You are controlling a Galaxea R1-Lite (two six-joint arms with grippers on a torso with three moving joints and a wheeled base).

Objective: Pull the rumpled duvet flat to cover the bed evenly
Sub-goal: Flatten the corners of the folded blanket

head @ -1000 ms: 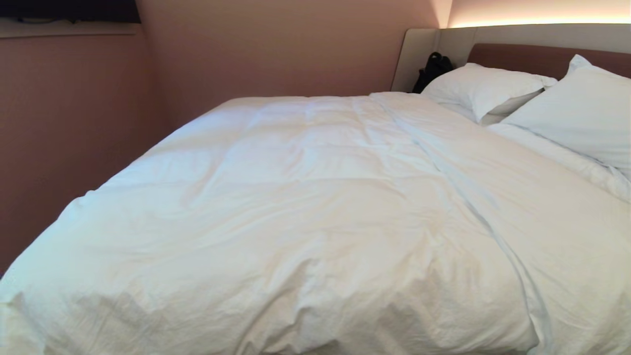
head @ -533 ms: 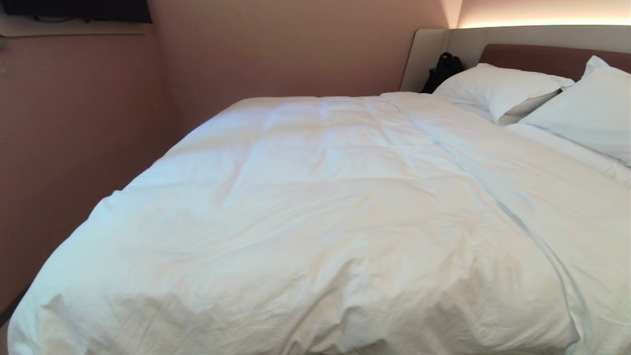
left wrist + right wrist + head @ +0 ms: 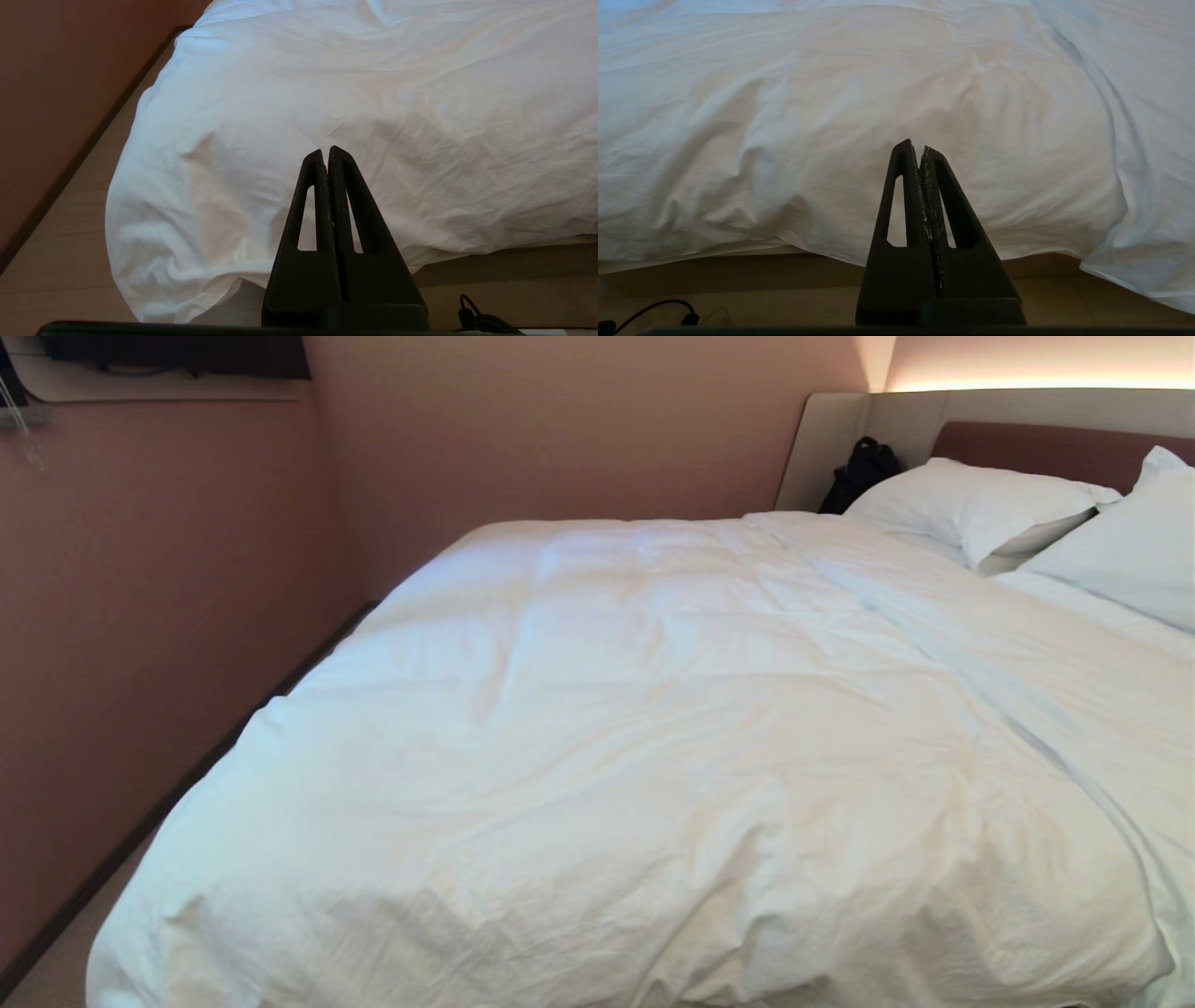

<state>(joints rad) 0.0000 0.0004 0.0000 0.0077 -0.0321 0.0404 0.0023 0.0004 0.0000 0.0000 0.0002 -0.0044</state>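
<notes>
- My left gripper (image 3: pixel 327 150) and right gripper (image 3: pixel 915 145) are before the bed's (image 3: pixel 1055 448) long side, both clenched on nothing.
- The duvet (image 3: pixel 653 737) lies beyond my fingertips, untouched, spread over the mattress and drooping over its near long edge.
- Pillows (image 3: pixel 980 504) sit by the headboard; pink wall (image 3: pixel 168 597) on my left, wooden floor (image 3: pixel 60 261) below.

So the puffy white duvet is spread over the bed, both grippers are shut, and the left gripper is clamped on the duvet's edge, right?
Not quite. The left gripper is shut but holds nothing; the left wrist view shows it short of the puffy white duvet. The right gripper is shut too.
</notes>
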